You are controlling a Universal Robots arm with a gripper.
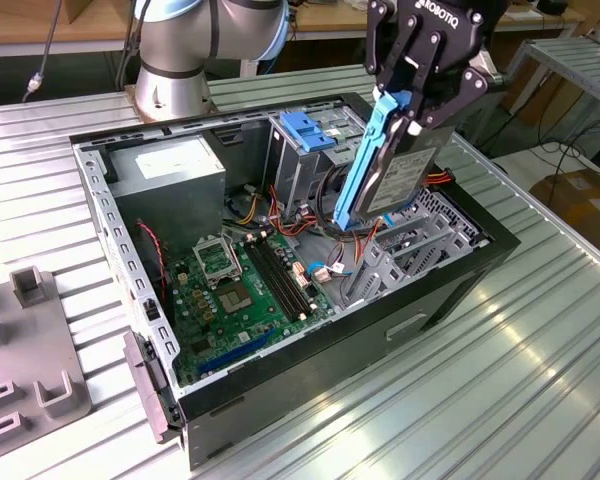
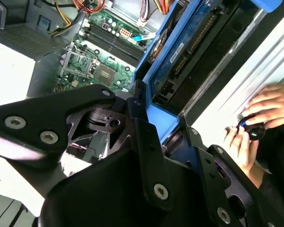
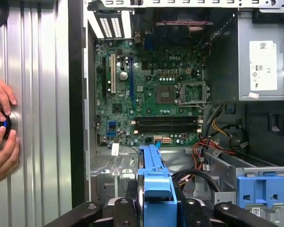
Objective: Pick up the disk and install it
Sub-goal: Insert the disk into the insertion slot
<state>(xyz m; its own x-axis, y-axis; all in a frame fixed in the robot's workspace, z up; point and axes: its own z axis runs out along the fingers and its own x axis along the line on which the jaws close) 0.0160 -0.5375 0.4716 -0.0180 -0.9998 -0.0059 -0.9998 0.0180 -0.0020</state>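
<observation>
Now | gripper (image 1: 420,105) clamps disk (image 1: 388,172) | upright above open computer case (image 1: 310,372)

One arm (image 1: 180,40), one gripper (image 1: 420,108), one disk (image 1: 395,172), one open case (image 1: 380,340), one motherboard (image 1: 245,290), one power supply (image 1: 170,170), one blue-topped cage (image 1: 305,132), one grey fixture (image 1: 30,350), one table (image 1: 500,390), two hands (image 3: 0,98)
</observation>
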